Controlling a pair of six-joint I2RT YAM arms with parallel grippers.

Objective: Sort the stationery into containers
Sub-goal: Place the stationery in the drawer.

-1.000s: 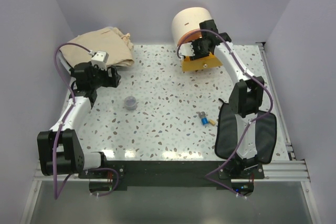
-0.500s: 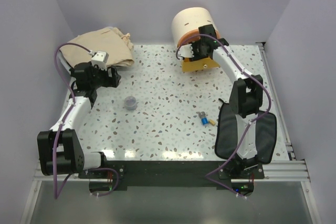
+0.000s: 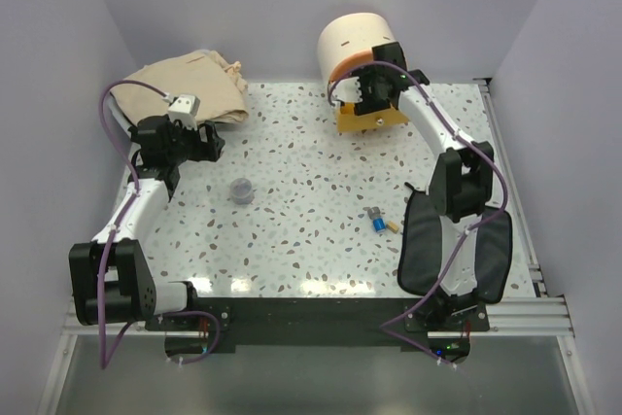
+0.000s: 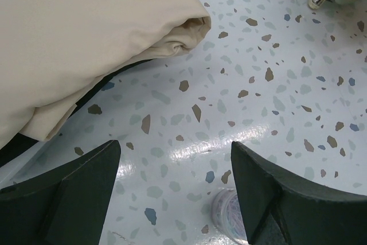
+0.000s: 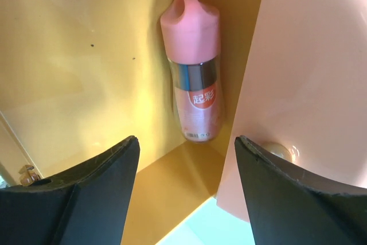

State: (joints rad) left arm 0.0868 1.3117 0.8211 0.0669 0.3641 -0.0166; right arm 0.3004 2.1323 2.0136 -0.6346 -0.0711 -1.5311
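Speckled table [image 3: 292, 167]; pink tube [image 5: 194, 73] lying in orange drawer [image 5: 86, 55].

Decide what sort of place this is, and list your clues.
Probably a robot lab test cell: a left arm and right arm mounted by a speckled table, plain walls boxing it in, and staged props such as a pot and cream box.

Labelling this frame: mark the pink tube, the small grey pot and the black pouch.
pink tube [image 5: 192, 76], right wrist view, on its silver band.
small grey pot [image 3: 240, 190], top view, on its lid.
black pouch [image 3: 496, 255], top view, on its right half.
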